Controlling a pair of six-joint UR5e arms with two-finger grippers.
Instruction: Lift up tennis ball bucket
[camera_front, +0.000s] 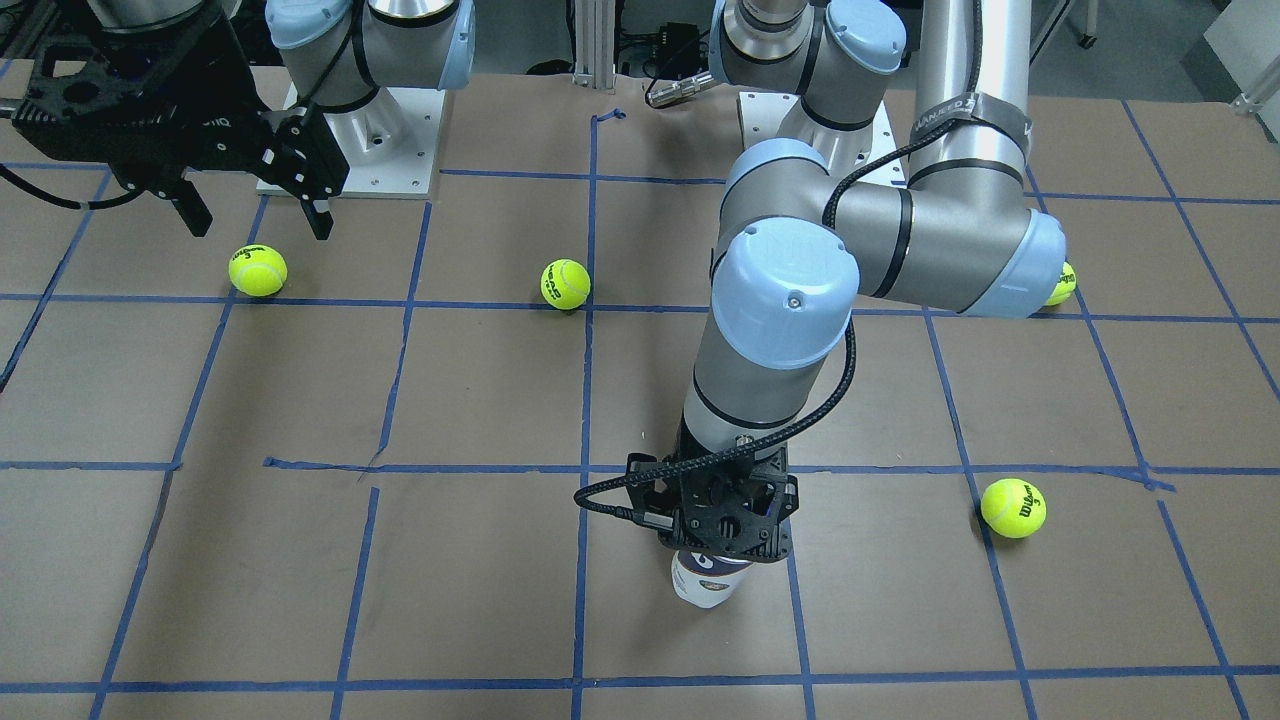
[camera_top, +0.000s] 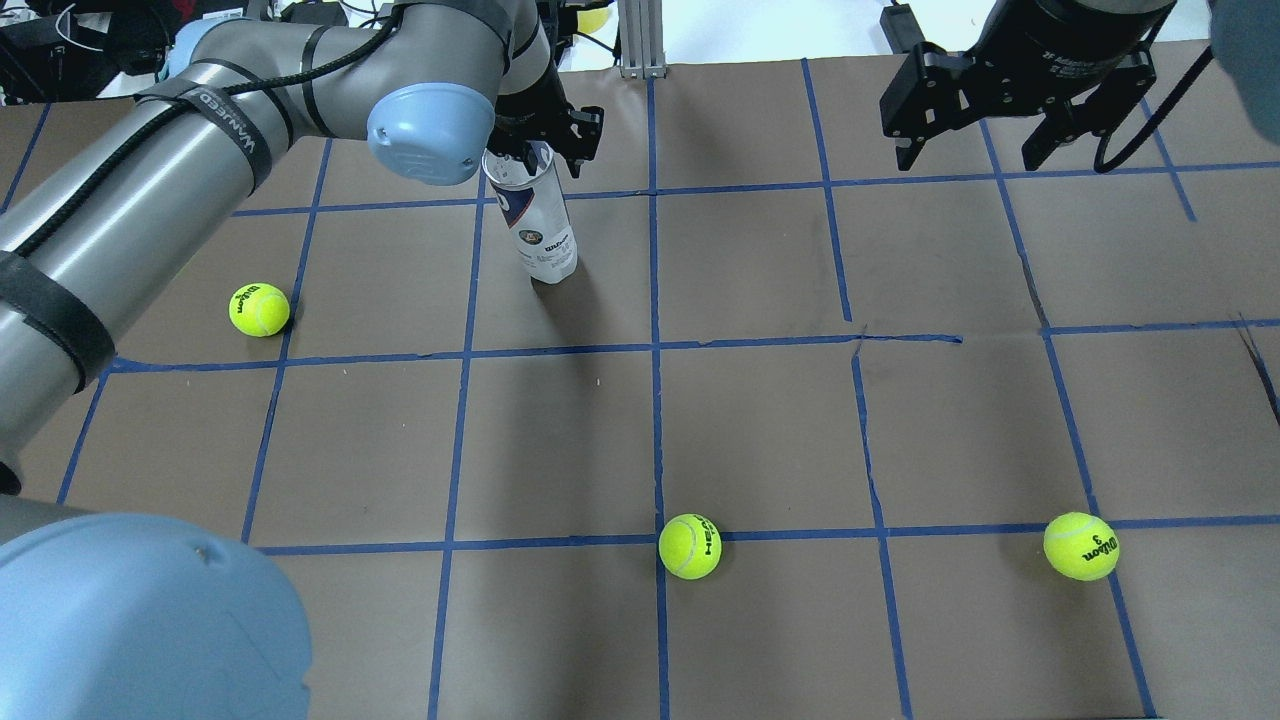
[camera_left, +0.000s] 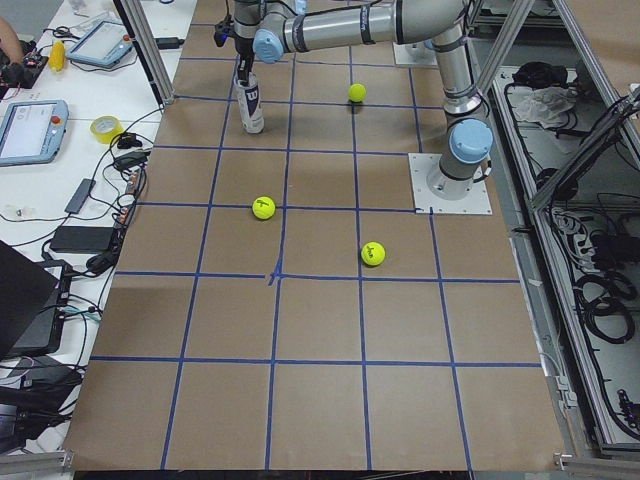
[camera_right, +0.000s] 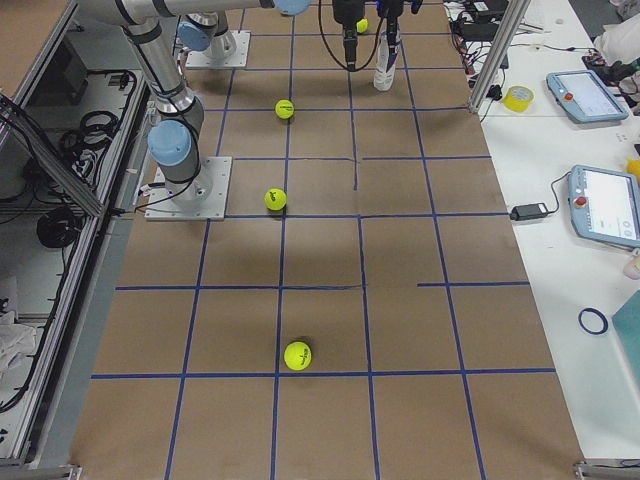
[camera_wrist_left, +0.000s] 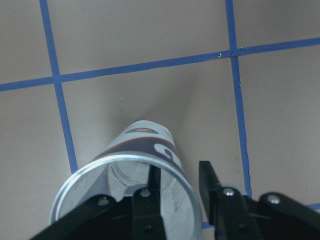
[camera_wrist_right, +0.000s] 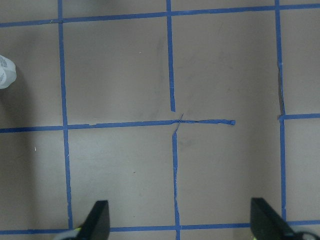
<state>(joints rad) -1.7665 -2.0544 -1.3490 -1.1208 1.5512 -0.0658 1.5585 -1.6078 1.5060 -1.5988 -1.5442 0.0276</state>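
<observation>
Tennis ball bucket (camera_top: 541, 228) stands upright on the brown gridded surface (camera_top: 760, 430), open end up, base down on the paper as far as I can tell. I have the left tool (camera_wrist_left: 180, 172) right on top of the bucket: one finger (camera_wrist_left: 154, 176) reaches inside the mouth, the other (camera_wrist_left: 207, 180) sits outside the wall. They straddle the rim, spread with a visible gap, not pinching. The right tool (camera_top: 968, 160) hangs above the surface well apart from the bucket, off to the robot's right of it, fingers spread wide with nothing between them. One tennis ball (camera_top: 259, 309) lies to the robot's left of the bucket. Two more (camera_top: 689, 546) (camera_top: 1081, 546) lie nearer the robot than the bucket. A fourth ball (camera_front: 1062, 283) peeks out behind the left arm's elbow (camera_front: 985, 265), well apart from the bucket
</observation>
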